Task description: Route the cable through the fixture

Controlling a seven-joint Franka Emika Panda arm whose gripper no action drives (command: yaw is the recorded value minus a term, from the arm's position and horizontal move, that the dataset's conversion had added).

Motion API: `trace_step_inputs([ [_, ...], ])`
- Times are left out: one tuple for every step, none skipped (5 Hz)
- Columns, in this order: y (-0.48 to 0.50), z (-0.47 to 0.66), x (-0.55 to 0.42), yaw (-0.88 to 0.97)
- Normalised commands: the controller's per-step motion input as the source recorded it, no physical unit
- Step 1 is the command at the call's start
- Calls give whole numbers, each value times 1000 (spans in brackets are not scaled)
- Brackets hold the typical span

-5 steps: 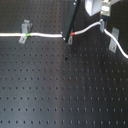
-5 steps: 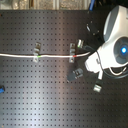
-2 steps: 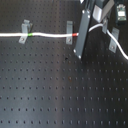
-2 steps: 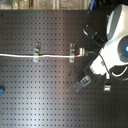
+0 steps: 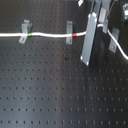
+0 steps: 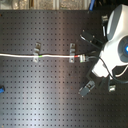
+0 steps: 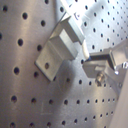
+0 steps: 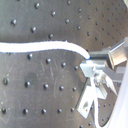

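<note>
Since a second ago your arm has moved toward the first exterior view's right, so its long grey finger point(image 5: 88, 41) now hangs in front of the cord rather than beside the red band. The cable point(image 5: 50, 35) lies across the black perforated board point(image 5: 55, 90), running from the first exterior view's left edge past the first clip point(image 5: 24, 31), where the green band point(image 5: 31, 35) sits, and on past the second clip point(image 5: 69, 31), where the red band point(image 5: 74, 35) sits just beside it. Past the finger, the cord bends down near a third clip point(image 5: 114, 40).

In the second wrist view, the white cord point(image 8: 45, 48) ends at the gripper point(image 8: 96, 67), whose fingertips close on it. In the second exterior view, the white arm point(image 6: 117, 42) sits right of the red band point(image 6: 75, 58).
</note>
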Motion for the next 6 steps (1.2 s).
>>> trace_step_inputs([
  [82,-153,-109,89],
  [57,-112,-71,46],
  [95,-335,-45,20],
  [69,-324,-6,0],
  [-28,1,83,-123],
  [-201,-102,252,-397],
])
